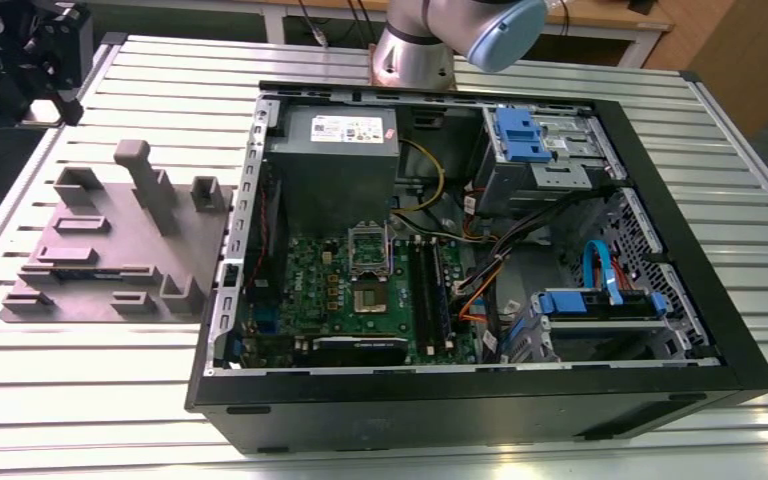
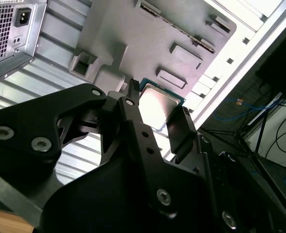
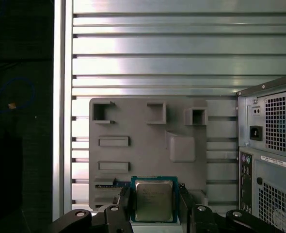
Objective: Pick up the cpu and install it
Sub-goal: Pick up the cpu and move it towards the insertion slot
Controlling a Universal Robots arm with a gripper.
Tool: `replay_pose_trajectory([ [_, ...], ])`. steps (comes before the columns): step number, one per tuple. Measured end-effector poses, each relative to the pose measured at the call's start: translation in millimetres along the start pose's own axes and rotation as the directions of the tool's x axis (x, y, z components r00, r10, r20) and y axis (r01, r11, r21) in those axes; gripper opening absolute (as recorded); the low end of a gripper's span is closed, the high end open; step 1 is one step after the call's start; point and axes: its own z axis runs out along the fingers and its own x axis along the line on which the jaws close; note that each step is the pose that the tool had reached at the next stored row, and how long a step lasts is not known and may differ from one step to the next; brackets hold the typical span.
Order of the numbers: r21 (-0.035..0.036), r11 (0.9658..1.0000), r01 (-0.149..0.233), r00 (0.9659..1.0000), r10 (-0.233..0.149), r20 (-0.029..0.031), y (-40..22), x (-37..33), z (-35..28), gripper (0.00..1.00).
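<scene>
Flat, lid-up cpu (image 3: 153,201) in claw (image 3: 155,198)

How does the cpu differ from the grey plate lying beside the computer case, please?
The cpu is far smaller than the plate. The cpu has a shiny metal top with a green rim, while the plate is matt grey with raised blocks and slots. The cpu is gripped between the fingers of the end effector, while the plate lies on the table. Both have a roughly square outline.
</scene>
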Motion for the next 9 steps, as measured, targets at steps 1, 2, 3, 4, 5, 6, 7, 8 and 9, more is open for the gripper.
replay_pose_trajectory([
  [1, 0.0, 1.0, 0.0, 1.0, 0.0, 0.0, 0.0, -0.4, 0.0, 0.47],
  [2, 0.0, 1.0, 0.0, 1.0, 0.0, 0.0, 0.0, -0.8, 0.0, 0.47],
  [3, 0.0001, 1.0, 0.0, 1.0, 0.0, -0.0001, 0.0, -1.2, -0.1, 0.47],
  [4, 0.0, 1.0, 0.0, 1.0, 0.0, 0.0, 0.0, -1.5, 0.0, 0.47],
  [5, 0.0, 1.0, 0.0, 1.0, 0.0, 0.0, 0.0, -2.0, -0.1, 0.47],
  [6, 0.0, 1.0, 0.0, 1.0, 0.0, -0.0001, 0.0, -2.3, -0.1, 0.47],
  [7, 0.0, 1.0, 0.0, 1.0, 0.0, 0.0, 0.1, -2.7, -0.1, 0.47],
  [8, 0.0, 1.0, 0.0, 1.0, 0.0, 0.0, 0.0, -3.0, 0.0, 0.47],
  [9, 0.0, 1.0, 0.0, 1.0, 0.0, 0.0001, 0.1, -3.4, 0.0, 0.47],
])
